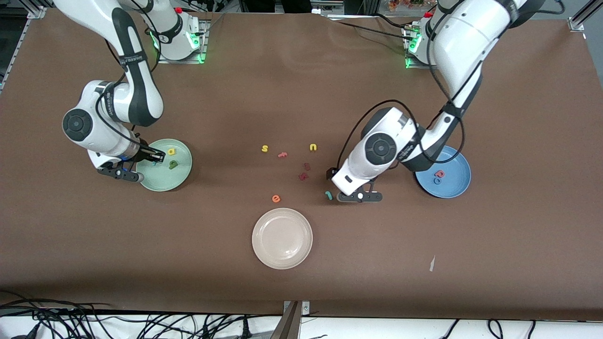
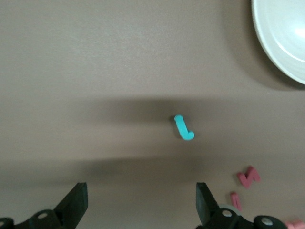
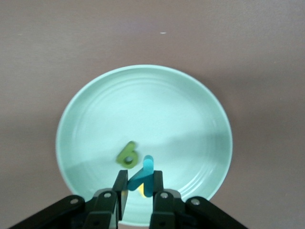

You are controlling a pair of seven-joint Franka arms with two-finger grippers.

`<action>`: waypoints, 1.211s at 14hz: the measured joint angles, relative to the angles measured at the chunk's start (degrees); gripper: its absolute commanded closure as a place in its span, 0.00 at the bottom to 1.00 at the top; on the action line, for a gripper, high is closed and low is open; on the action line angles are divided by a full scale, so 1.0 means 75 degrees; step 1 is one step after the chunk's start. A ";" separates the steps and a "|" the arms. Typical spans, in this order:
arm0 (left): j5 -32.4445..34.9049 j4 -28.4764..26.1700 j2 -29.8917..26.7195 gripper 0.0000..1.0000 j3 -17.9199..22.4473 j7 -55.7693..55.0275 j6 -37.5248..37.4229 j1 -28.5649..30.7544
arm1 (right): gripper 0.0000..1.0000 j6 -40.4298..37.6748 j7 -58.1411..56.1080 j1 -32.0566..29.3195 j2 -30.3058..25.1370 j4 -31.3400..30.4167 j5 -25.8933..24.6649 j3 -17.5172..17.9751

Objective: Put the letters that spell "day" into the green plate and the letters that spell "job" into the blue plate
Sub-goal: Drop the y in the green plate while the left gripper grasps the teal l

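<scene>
Teal "y" [image 3: 144, 175] sits pinched in the right hand [image 3: 140, 183] over the green plate [image 3: 95, 105]; left hand [image 2: 138, 202] gapes wide, empty, above the teal "j" [image 2: 183, 128]

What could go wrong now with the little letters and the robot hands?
The right tool is shut on the teal y over the green plate. If it lets go badly, the y might bump the green letter or bounce out.

The left tool hangs open over the teal j on the table. The j is tiny and flat, so the fingers could slip off or push it toward the red letters.
</scene>
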 measured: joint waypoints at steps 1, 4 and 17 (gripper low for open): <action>0.0000 0.0224 0.0174 0.00 0.0389 -0.0266 0.0003 -0.0395 | 0.84 0.0237 -0.0219 -0.0043 0.0134 -0.0076 0.0121 0.0002; -0.0002 0.0784 0.0640 0.00 0.0977 -0.1275 0.0009 -0.1102 | 0.00 0.0587 -0.0703 -0.0092 0.0526 -0.0228 0.0702 0.0003; -0.0002 0.2123 0.1782 0.52 0.0997 -0.2313 0.0009 -0.1340 | 0.00 -0.3466 -0.0773 -0.0060 0.0075 0.2482 0.0353 -0.0415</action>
